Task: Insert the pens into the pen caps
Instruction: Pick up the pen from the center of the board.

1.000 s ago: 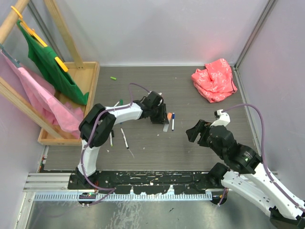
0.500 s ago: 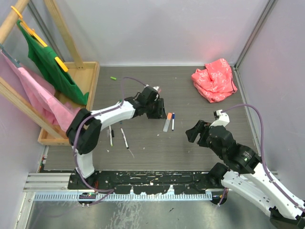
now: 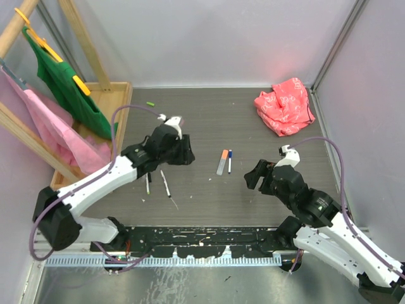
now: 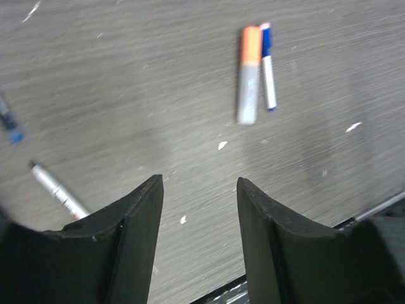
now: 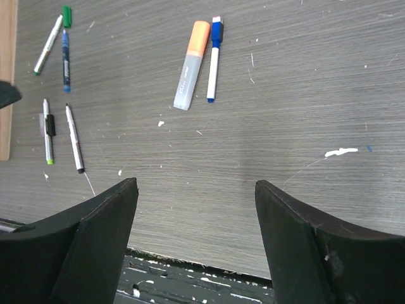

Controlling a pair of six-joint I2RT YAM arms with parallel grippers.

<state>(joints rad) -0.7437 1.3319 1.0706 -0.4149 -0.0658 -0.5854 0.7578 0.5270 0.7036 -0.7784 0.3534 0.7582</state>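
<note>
I see a dark wood-grain table (image 3: pixel 266 136), flecked w/ white marks, grey walls (image 3: pixel 221 38) round it. L gripper (image 4: pixel 199 183) hangs over the left-centre, jaws moderately apart, nothing btwn. R gripper (image 5: pixel 196 190) hangs over the table, right of centre, jaws wide, empty.

Orange-ended marker (image 3: pixel 222 162) and blue pen (image 3: pixel 229 161) lie side by side mid-table. Thin white pen (image 5: pixel 73 138) and black-clip pen (image 5: pixel 47 130) lie toward front-left. Green cap (image 3: pixel 150 103) sits nr the far edge, left part.

Wooden rack (image 3: pixel 95 63) w/ green cloth (image 3: pixel 63 82) and pink cloth (image 3: pixel 50 133) fills the far-left corner; red bag (image 3: pixel 285 104) is crumpled in the far-right corner.
</note>
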